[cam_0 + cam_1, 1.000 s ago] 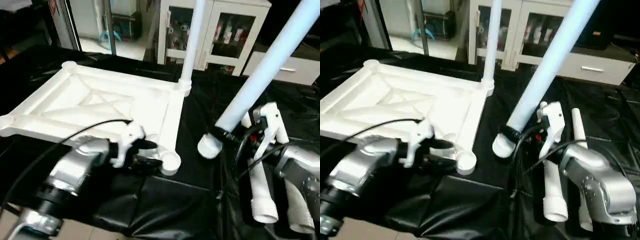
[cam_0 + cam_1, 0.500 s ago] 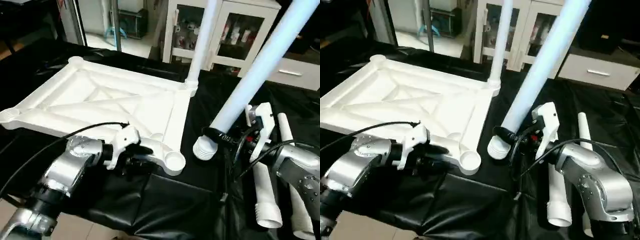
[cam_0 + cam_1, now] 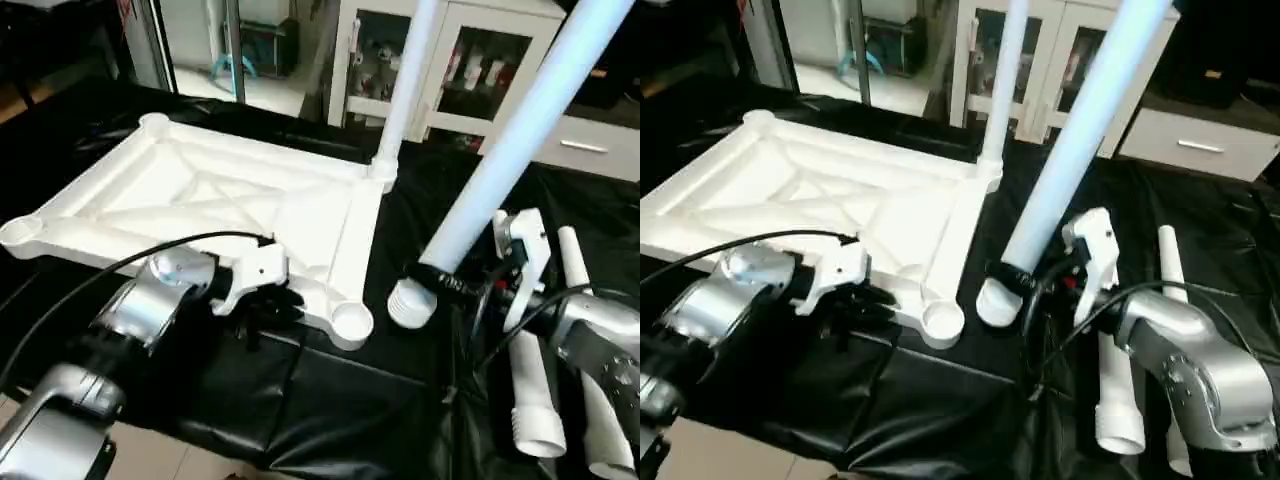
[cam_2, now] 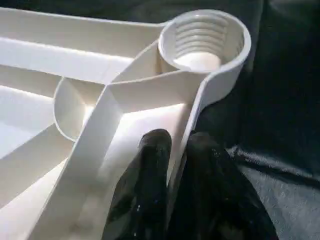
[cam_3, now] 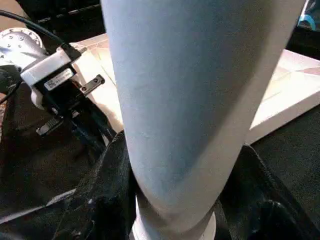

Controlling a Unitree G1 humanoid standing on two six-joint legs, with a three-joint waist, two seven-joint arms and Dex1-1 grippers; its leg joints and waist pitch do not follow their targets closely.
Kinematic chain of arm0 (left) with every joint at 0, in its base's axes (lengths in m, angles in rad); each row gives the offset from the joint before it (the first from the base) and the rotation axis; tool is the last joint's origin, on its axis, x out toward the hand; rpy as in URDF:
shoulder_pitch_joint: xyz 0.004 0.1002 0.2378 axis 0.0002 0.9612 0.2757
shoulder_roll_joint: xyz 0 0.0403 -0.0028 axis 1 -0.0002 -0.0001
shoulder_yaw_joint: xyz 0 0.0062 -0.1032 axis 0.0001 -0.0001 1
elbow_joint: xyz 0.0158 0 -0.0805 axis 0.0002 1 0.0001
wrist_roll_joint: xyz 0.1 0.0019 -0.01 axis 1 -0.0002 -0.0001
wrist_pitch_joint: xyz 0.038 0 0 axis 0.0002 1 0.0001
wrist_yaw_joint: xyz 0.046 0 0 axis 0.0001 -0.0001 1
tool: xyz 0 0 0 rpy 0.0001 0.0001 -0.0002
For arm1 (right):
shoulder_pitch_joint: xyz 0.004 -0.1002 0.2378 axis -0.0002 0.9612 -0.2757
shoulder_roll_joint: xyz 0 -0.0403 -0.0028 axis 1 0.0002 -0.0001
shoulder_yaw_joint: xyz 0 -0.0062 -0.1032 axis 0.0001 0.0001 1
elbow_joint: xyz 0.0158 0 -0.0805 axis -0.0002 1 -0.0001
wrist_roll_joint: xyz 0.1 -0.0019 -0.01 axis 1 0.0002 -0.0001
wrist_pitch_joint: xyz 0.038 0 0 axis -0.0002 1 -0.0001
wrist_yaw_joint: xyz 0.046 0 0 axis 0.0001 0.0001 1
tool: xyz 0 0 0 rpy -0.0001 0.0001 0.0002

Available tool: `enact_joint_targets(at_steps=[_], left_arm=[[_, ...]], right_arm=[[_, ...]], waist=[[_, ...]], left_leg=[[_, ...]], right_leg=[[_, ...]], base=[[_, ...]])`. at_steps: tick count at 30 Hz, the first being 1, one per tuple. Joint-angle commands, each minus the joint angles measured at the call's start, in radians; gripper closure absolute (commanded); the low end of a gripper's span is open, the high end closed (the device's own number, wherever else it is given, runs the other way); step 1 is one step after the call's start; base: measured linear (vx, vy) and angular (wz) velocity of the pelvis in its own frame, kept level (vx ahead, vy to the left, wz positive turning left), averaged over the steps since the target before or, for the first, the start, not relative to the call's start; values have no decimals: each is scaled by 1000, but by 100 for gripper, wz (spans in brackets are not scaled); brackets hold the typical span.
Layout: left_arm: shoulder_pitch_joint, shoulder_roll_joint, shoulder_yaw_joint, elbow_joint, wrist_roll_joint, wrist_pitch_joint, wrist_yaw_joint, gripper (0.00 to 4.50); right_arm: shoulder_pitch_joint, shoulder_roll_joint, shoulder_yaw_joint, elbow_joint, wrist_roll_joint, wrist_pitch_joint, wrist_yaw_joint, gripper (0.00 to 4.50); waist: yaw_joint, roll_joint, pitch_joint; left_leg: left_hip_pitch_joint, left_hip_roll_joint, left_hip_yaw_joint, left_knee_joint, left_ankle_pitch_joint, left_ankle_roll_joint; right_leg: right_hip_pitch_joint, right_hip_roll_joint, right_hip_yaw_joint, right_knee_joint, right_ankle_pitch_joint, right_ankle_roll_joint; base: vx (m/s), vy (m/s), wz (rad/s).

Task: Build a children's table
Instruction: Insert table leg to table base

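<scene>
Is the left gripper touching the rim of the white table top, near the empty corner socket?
Touching. In the left wrist view, the left gripper has one black finger on each side of the table top's rim, pressed against it, just short of the empty corner socket.

The two head views look forward and down from above the near edge of the desk (image 3: 330, 400), set slightly apart side by side, so both share the white top (image 3: 200, 195), its near right socket (image 3: 351, 321), the upright leg (image 3: 405, 80) at the far right corner and the slanted leg (image 3: 1080, 130). The left wrist view sits very close behind the left tool (image 4: 175, 165), looking along its black fingers (image 4: 150, 175) at the same near right socket (image 4: 202, 37). The right wrist view looks from close up along the slanted leg (image 5: 195, 100) across to the left tool (image 5: 75, 107) and the top's near rim (image 5: 107, 95).
</scene>
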Motion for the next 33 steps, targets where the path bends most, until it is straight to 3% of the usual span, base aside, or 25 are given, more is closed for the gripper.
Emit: enact_joint_targets(at_steps=[1, 5, 7, 13, 24, 33], left_arm=[[-24, 11, -35, 40, 40, -30, -33, 361], [-50, 18, -72, 105, 83, -78, -60, 361], [-65, 13, -88, 153, 114, -118, -50, 361], [-87, 1, -105, 222, 155, -165, -32, 361], [-107, -36, -62, 280, 117, -203, -52, 424], [-77, -65, -42, 251, 83, -145, -93, 450]], right_arm=[[0, -20, -12, -25, 17, 8, 4, 264], [0, -23, -8, -24, 13, 6, 7, 264], [0, -21, -6, -27, 10, 5, 5, 264], [2, -19, -3, -36, 9, 4, 4, 264], [-15, -16, 4, -24, 6, -2, 12, 264], [-24, -24, 20, -10, 1, -11, 36, 264]], waist=[[2, 8, -60], [1, 9, -62], [1, 16, -62], [0, 14, -62], [2, 12, -62], [1, 12, -61]], left_leg=[[-4, 58, -17, -80, -32, 9], [-5, 59, -18, -79, -27, 5], [-5, 60, -19, -79, -23, 5], [-4, 61, -17, -79, -34, 4], [-4, 62, -16, -79, -33, 7], [-5, 65, -17, -80, -30, 15]], right_leg=[[57, -83, 44, -64, -60, -230], [60, -85, 45, -62, -48, -233], [59, -86, 45, -60, -35, -240], [60, -86, 45, -61, -28, -251], [61, -89, 46, -61, -30, -258], [59, -92, 46, -60, -35, -264]], base=[[0, 0, 0], [0, 0, 0], [0, 0, 0], [0, 0, 0], [0, 0, 0], [0, 0, 0]])
